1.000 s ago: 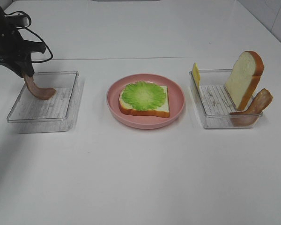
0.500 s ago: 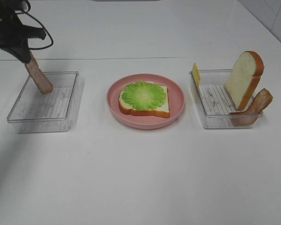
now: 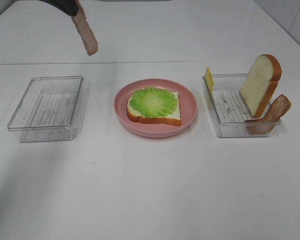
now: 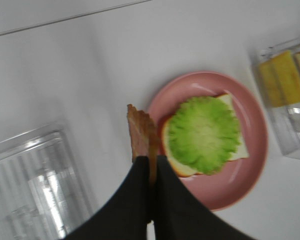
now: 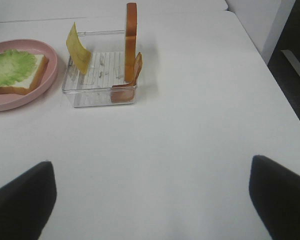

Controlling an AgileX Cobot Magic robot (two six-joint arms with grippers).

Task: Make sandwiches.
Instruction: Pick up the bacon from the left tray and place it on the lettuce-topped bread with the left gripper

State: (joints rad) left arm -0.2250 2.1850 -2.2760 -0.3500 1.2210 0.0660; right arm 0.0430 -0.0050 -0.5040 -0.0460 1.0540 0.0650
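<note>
My left gripper is clamped shut on a bacon strip, gripped by its top end. The strip hangs tilted in the air, touching nothing else, up high w/ the left tray below & clear of it. In the left wrist view the same strip sticks out from the pinched fingertips, lined up between that tray & the pink plate. On the plate a bread slice lies flat w/ a lettuce leaf on top. In the right tray an upright bread slice leans, a 2nd bacon strip is propped vs the tray's wall, and a cheese square stands at the plate-side end. My right gripper has jaws spread wide, nothing between them, over bare table, well apart from the right tray.
</note>
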